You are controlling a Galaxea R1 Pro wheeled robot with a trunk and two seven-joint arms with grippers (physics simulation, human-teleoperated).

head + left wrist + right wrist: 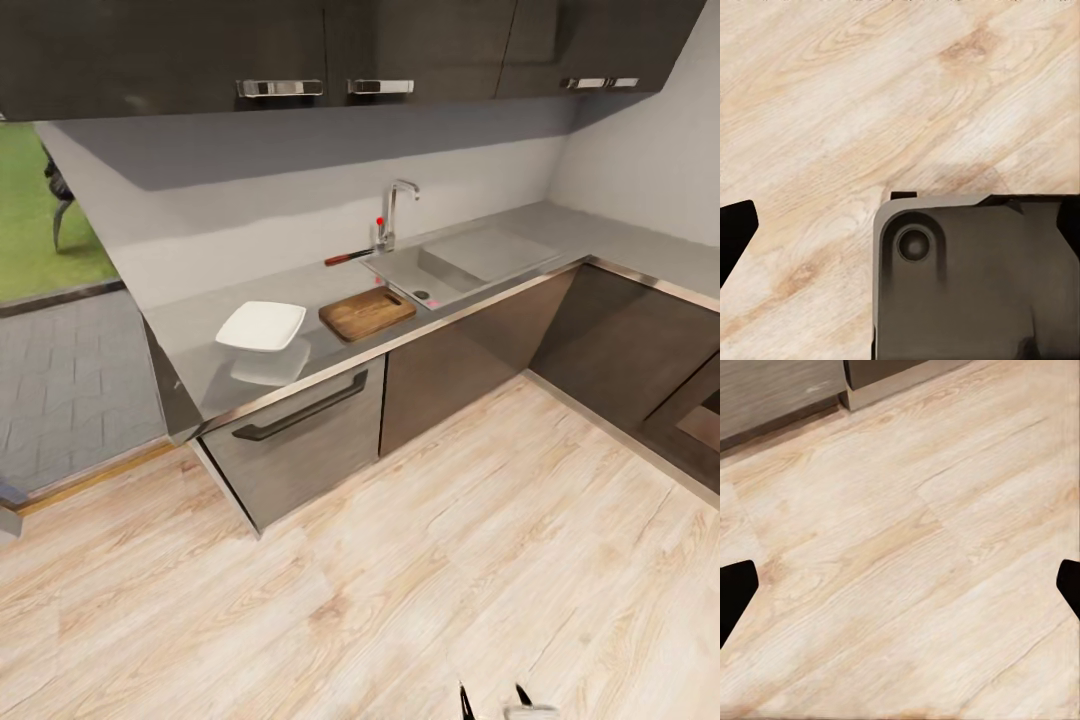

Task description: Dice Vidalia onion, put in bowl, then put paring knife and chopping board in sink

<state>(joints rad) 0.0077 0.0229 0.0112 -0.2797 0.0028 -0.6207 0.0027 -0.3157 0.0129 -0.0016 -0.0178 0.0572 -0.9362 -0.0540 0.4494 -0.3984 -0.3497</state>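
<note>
The robot stands back on the pale wood floor [400, 560], facing the table [200, 330] that runs along the wall and turns at the far right corner. The bowl [262, 325] sits near the table's front edge, towards its left end. Just beside it, on the side of the sink [440, 268], lies the board [367, 312], also close to the front edge, apart from the bowl. The knife [349, 257] lies near the back edge, by the foot of the faucet [393, 212], its blade end towards the faucet. A small pinkish spot in the basin near the drain may be the onion [435, 302]; it is too small to be sure.

The right pincer [900, 585] hangs over bare floor with its jaws spread wide, holding nothing. In the left wrist view two dark fingers show, one at each side edge, with a dark part of the robot's body [975, 277] in view; the left pincer is spread wide.
</note>
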